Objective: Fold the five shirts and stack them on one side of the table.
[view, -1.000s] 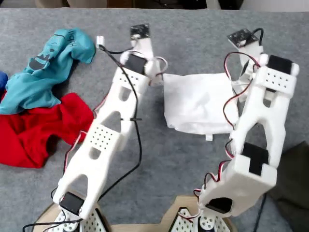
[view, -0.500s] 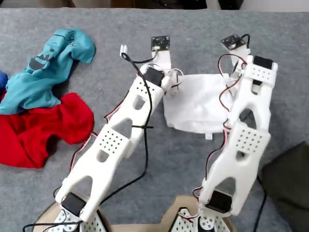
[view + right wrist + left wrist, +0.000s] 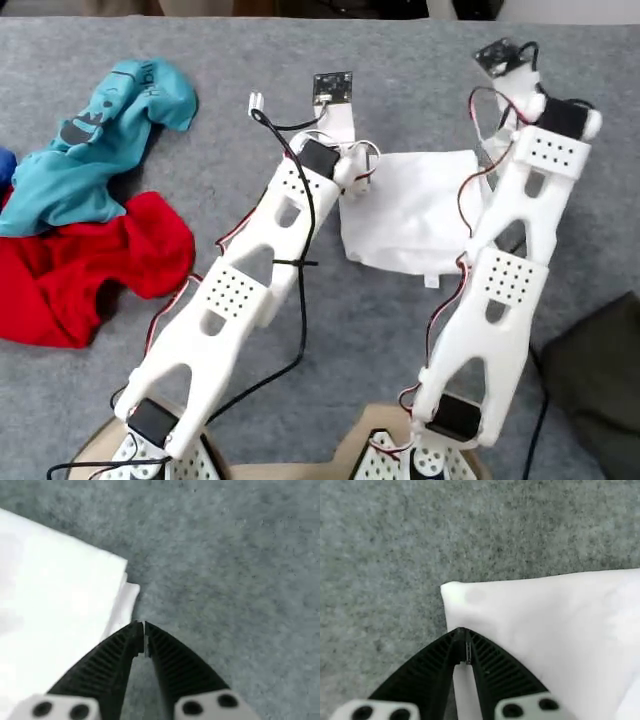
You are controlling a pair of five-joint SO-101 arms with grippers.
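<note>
Left tool (image 3: pixel 465 647) and right tool (image 3: pixel 144 640), both closed tight, sit at the white shirt (image 3: pixel 410 215)'s corners; teal shirt (image 3: pixel 100 130) and red shirt (image 3: pixel 70 270) lie heaped together; dark cloth (image 3: pixel 595 370) is cut off.

You have bare worktop (image 3: pixel 420 80) along the far side, beyond the white shirt (image 3: pixel 410 215), and a grey lane between the two arms nearer their bases. The left arm (image 3: pixel 250 270) slants between that shirt and the red shirt (image 3: pixel 90 260) and teal shirt (image 3: pixel 95 140) heaped at the left. The right arm (image 3: pixel 510 280) lies along the white shirt's other edge, with a dark cloth (image 3: pixel 600 370) past it at the worktop's right edge.
</note>
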